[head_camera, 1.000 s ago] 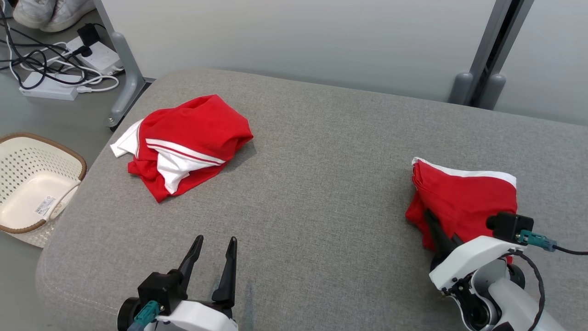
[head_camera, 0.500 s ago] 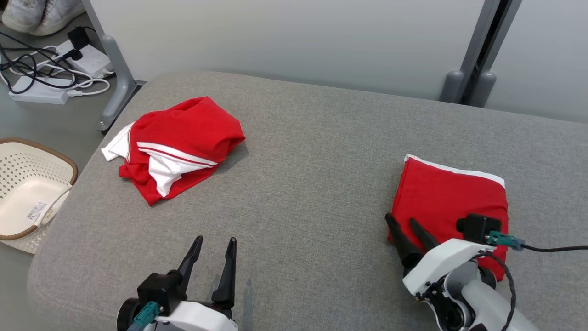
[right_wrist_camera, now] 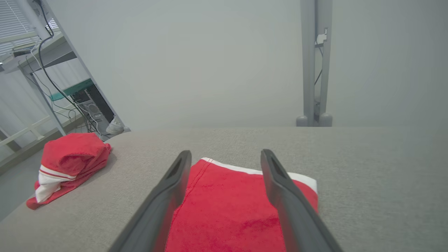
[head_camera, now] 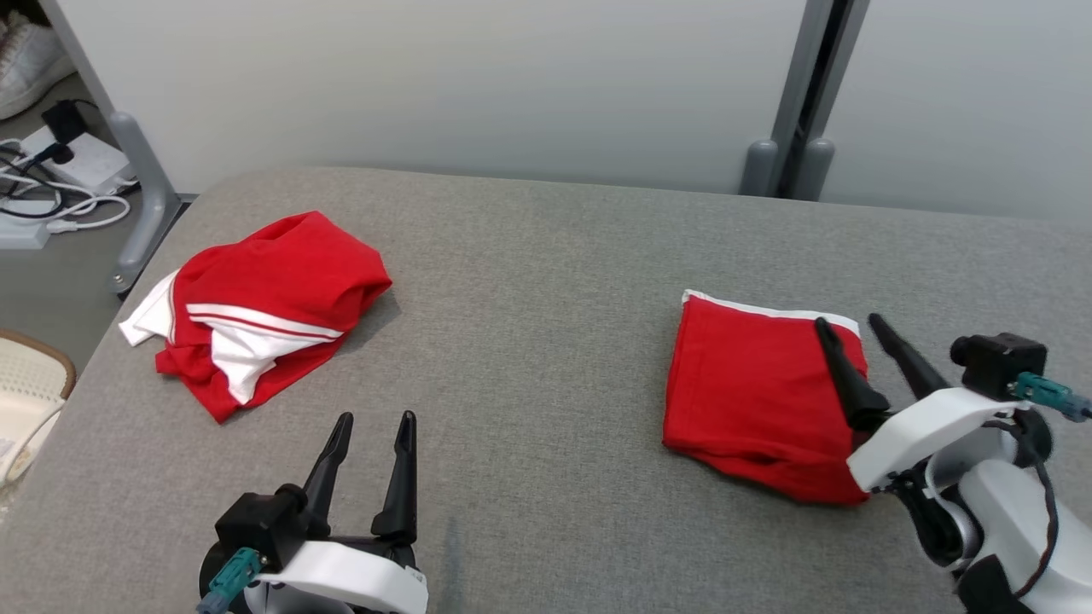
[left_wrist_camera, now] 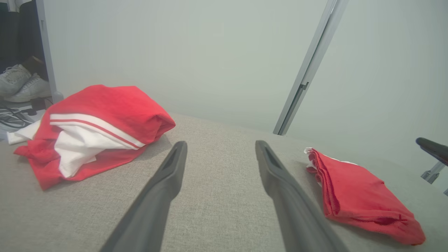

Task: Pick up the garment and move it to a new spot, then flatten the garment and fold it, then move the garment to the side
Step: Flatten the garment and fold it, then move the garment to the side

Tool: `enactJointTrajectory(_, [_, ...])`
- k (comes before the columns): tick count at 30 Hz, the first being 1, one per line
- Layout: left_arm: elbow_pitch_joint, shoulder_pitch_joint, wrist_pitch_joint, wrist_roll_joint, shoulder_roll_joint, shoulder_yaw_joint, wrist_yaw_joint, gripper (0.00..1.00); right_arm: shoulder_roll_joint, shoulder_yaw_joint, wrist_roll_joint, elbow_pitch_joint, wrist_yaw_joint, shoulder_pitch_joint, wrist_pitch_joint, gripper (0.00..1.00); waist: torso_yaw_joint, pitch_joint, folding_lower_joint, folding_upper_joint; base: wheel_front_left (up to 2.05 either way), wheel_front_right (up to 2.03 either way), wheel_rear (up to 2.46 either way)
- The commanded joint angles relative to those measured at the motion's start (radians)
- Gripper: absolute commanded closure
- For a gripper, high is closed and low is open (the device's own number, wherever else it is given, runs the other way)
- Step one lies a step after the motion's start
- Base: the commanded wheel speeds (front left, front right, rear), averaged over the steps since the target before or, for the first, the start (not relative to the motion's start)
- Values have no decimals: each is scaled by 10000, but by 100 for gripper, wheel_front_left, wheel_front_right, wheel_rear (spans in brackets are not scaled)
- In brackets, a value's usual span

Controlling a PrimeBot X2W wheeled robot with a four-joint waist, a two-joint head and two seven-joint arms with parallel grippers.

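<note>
Hovering over garment (head_camera: 751,384), right jaws spread

Folded garment (head_camera: 751,392): red, white band along one edge. Crumpled garment (head_camera: 281,273): red, white panels, thin red stripe. Surface (head_camera: 529,341): grey woven fabric.

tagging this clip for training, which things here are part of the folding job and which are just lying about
Job:
folded red garment
right claw, open over it
grey padded table

Lying about:
crumpled red-and-white garment, untouched
left claw, open and idle
white basket
power strip and cables
white shoe
</note>
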Motion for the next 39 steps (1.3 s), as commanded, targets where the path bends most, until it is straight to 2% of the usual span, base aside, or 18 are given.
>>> enactJointTrajectory(1, [-117, -170, -27, -31, 33, 58, 29, 0, -276, -261, -643, -114, 0, 67, -107, 0, -260, -124, 0, 0, 0, 0, 0])
enactJointTrajectory(6, [-345, -162, -25, 4, 36, 322, 82, 0, -449, -1977, -2734, -1242, 0, 711, -84, 0, -759, -91, 0, 0, 0, 0, 0])
enactJointTrajectory(8, [-471, -184, -25, 114, 39, 538, 68, 0, -289, -3049, -3920, -2144, 0, 1281, -87, 0, -1013, -13, 0, 0, 0, 0, 0])
enactJointTrajectory(10, [-544, -191, -25, 203, 36, 679, 52, 0, -189, -3672, -4696, -2675, -2, 1716, -88, 0, -1144, 43, 0, 0, 0, 0, 0])
enactJointTrajectory(16, [-759, -32, -27, 459, 35, 924, 29, 0, 485, -5111, -6238, -4012, -2, 2845, -90, 0, -1434, 128, 0, 0, 0, 0, 0])
enactJointTrajectory(24, [-1006, 261, -27, 629, 38, 761, 174, 0, 1188, -5748, -6772, -4435, -2, 3501, -91, 0, -1670, 97, 0, 0, 0, 0, 0])
enactJointTrajectory(39, [-1064, 372, -27, 734, 38, 417, 219, 0, 1308, -5796, -6675, -4113, -2, 3501, -91, 0, -1596, 97, 0, 0, 0, 0, 0])
